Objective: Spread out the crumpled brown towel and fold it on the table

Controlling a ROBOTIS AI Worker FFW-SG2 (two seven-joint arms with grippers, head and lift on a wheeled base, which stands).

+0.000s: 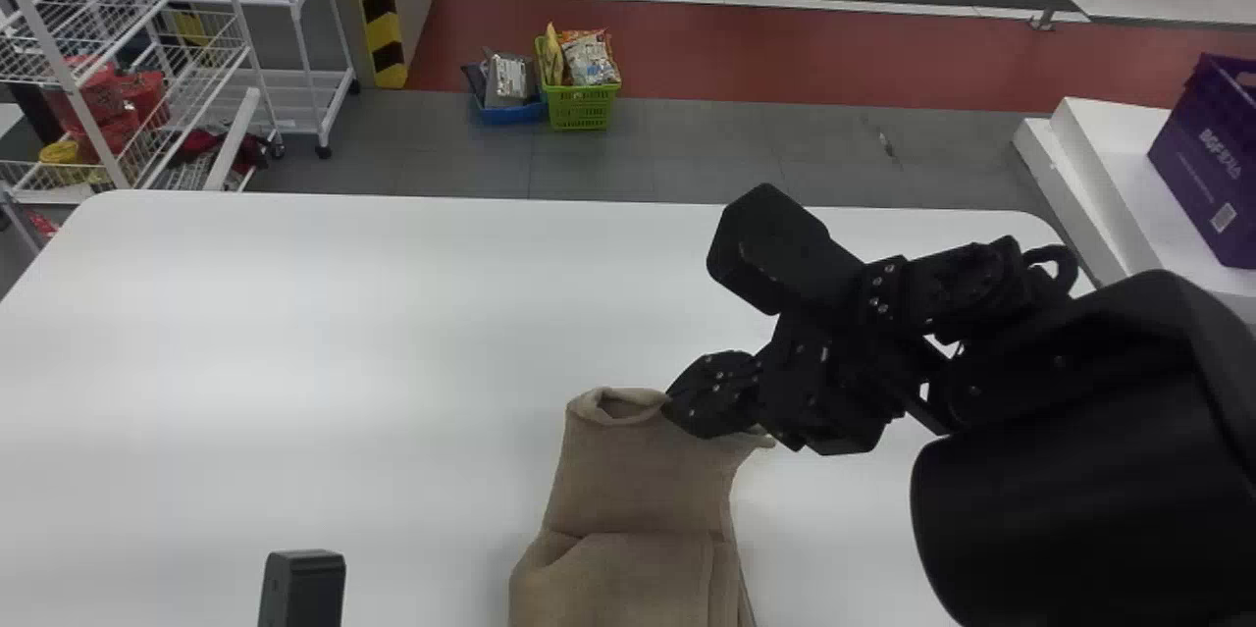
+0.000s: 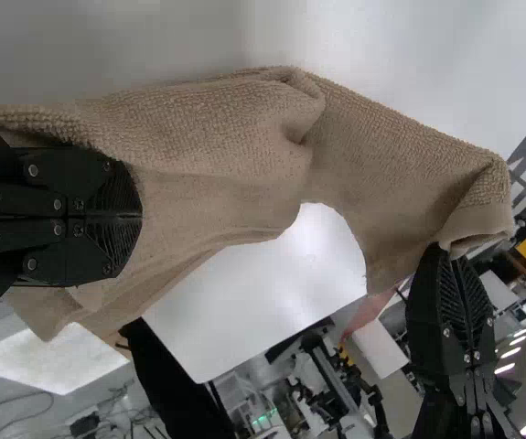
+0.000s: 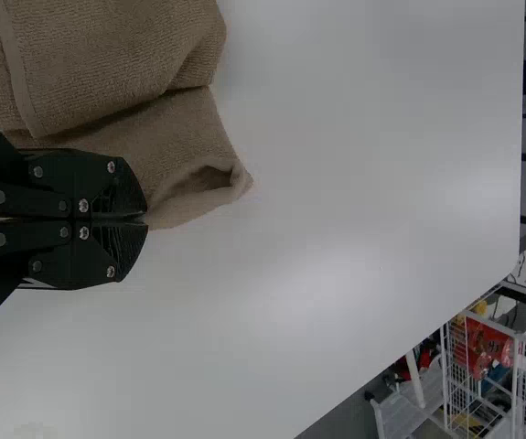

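Note:
The brown towel lies in a narrow, partly folded strip from mid-table down to the near side. At its far edge my right gripper is shut on the cloth, beside a loosely rolled corner. Only a black block of my left gripper rises at the bottom edge, left of the towel. In the left wrist view, that gripper is shut on the towel, which stretches across to the other arm's gripper. The right wrist view has the right gripper with its fingers together at the towel's edge.
The white table extends around the towel. Beyond its far edge a green basket stands on the floor, with wire shelves at the far left. A purple crate sits on a white stand at the right.

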